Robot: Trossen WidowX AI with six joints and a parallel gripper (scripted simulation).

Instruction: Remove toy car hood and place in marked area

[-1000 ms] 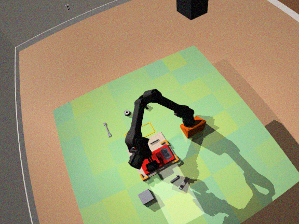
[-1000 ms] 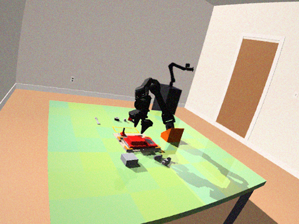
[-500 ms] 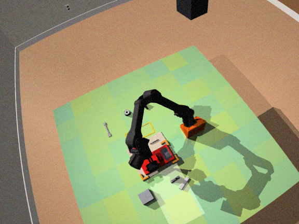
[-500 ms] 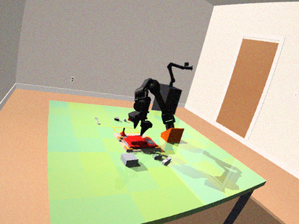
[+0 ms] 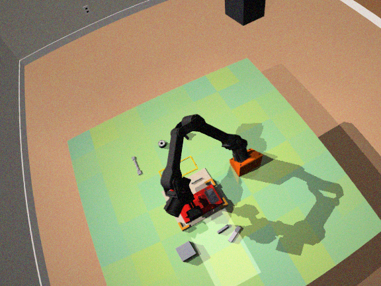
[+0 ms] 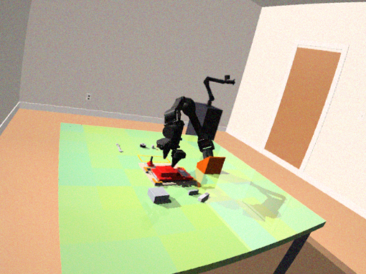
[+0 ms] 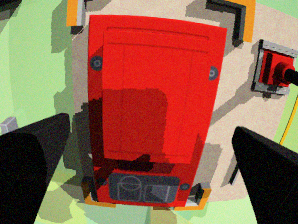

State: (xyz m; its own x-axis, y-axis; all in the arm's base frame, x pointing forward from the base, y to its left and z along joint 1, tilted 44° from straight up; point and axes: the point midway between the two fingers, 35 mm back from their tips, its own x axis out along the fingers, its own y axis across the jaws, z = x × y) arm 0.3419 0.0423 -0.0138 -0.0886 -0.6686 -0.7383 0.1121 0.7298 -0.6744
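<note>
The red toy car (image 5: 186,216) (image 6: 182,176) lies flat on a beige board (image 5: 205,173) (image 7: 265,25) with orange corner brackets. Its hood (image 6: 167,171) (image 7: 145,75) is a raised red rectangular panel, still on the car; a dark panel (image 7: 145,187) lies at one end. My gripper (image 6: 169,161) (image 7: 154,129) is open and empty, pointing down above the car, with one finger to each side of the hood in the wrist view. The marked area (image 5: 194,162) (image 6: 144,156) (image 7: 289,126) is a yellow outline beside the board, partly hidden by the arm in the top view.
A red base with a black lever (image 6: 150,163) (image 7: 272,70) stands on the board. A grey block (image 5: 186,251) (image 6: 158,195) and two grey bars (image 5: 223,229) lie on the near side of the car. A grey link (image 5: 137,165) and a dark ring (image 5: 161,143) (image 6: 142,145) lie past the marked area.
</note>
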